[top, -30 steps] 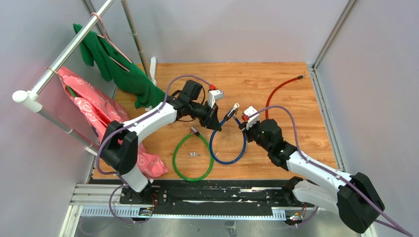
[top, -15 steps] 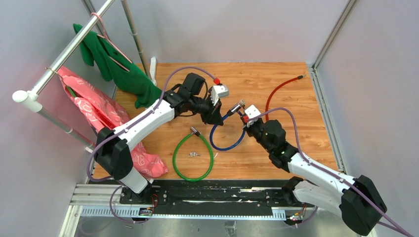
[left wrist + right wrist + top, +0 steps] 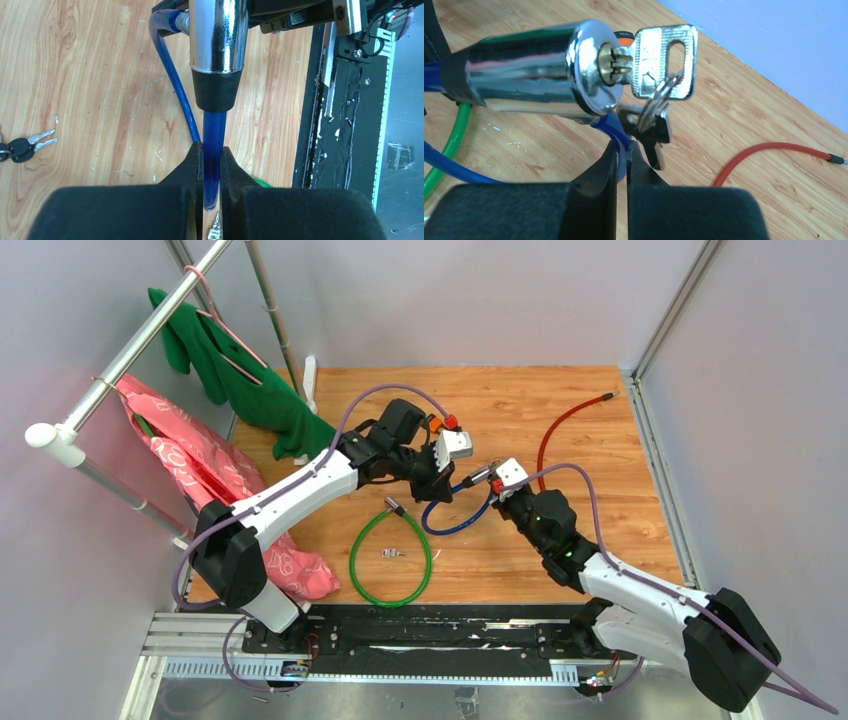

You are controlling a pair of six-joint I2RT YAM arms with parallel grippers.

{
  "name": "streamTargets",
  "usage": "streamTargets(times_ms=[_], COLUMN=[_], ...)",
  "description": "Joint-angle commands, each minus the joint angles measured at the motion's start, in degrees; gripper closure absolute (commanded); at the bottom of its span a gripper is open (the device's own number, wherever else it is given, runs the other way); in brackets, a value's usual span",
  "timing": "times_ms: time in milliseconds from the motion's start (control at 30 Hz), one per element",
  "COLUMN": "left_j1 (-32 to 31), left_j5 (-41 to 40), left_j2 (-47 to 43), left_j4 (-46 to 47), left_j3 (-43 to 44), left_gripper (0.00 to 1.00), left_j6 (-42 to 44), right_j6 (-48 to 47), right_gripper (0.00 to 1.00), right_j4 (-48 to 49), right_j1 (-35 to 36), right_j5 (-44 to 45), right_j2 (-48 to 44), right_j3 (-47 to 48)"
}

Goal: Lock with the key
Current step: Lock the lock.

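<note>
Fig.: left gripper & right gripper both pinch blue cable; key in lock barrel. Risk: letting go to reach key may let barrel swing.

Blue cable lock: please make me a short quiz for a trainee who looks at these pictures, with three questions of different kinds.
1. True or false: a key sits in the keyhole of the chrome lock cylinder.
2. Short answer: what lies on the wood inside the loop of the green cable?
3. Choose one: the left end effector is closed on
A) the green cable
B) the blue cable
C) the key

Key
1. True.
2. A small bunch of keys.
3. B.
</note>
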Motion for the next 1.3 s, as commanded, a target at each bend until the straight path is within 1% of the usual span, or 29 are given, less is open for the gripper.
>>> streamTargets(times_ms=[0, 233, 367, 467, 567, 633, 700, 833, 900, 1000, 1100, 1267], left_j1=[-0.2, 1.0, 1.9, 2.7, 3.1, 3.3, 3.5, 4.6, 5.2, 5.2, 5.2, 5.7], left_j5=[-0.7, 3.0, 4.4, 5.5, 6.8, 7.8, 8.5, 10.2, 11.2, 12.6, 14.4, 17.2], left_j2=[-1.3, -0.2, -0.1, 0.0, 0.2, 0.2, 0.1, 0.4, 0.3, -0.6, -1.2, -2.0], left_j4=[-1.1, -0.5, 0.3, 0.4, 0.7, 1.7, 3.0, 6.7, 9.1, 12.0, 14.8, 18.6], left_j3=[-0.7, 0.6, 0.5, 0.4, 0.2, -0.1, -0.4, -2.2, -3.5, -6.2, -8.3, -10.3], left_gripper=[1.0, 1.0, 1.0, 1.0, 1.0, 1.0, 1.0, 1.0, 1.0, 1.0, 1.0, 1.0], left_j6=[1.4, -0.6, -2.3, -3.3, -4.4, -5.7, -7.6, -15.5, -20.2, -24.3, -27.9, -29.8], right_j6=[2.4, 0.5, 0.4, 0.6, 1.0, 1.0, 1.1, 2.1, 3.6, 7.9, 10.9, 12.4], right_gripper=[0.96, 0.87, 0.81, 0.74, 0.69, 0.69, 0.72, 0.92, 0.99, 1.0, 1.0, 1.0], right_j4=[2.5, 2.8, 4.8, 5.6, 6.4, 6.9, 7.6, 8.2, 7.4, 1.8, -4.9, -11.6], right_j1=[1.1, 1.0, 0.6, 0.3, -0.2, -0.6, -0.8, -1.4, -1.4, -1.4, -1.4, -1.5], right_j5=[-0.7, 2.6, 2.7, 1.6, -0.4, -1.7, -2.1, -3.8, -5.4, -9.5, -9.9, -13.2], right_j2=[-1.8, 0.2, 1.7, 1.9, 2.5, 3.2, 3.9, 4.2, 3.4, 0.8, -1.9, -5.3], right_j3=[-1.1, -1.1, -1.8, -1.8, -1.7, -1.6, -1.4, -1.5, -0.9, 1.7, 5.2, 7.6])
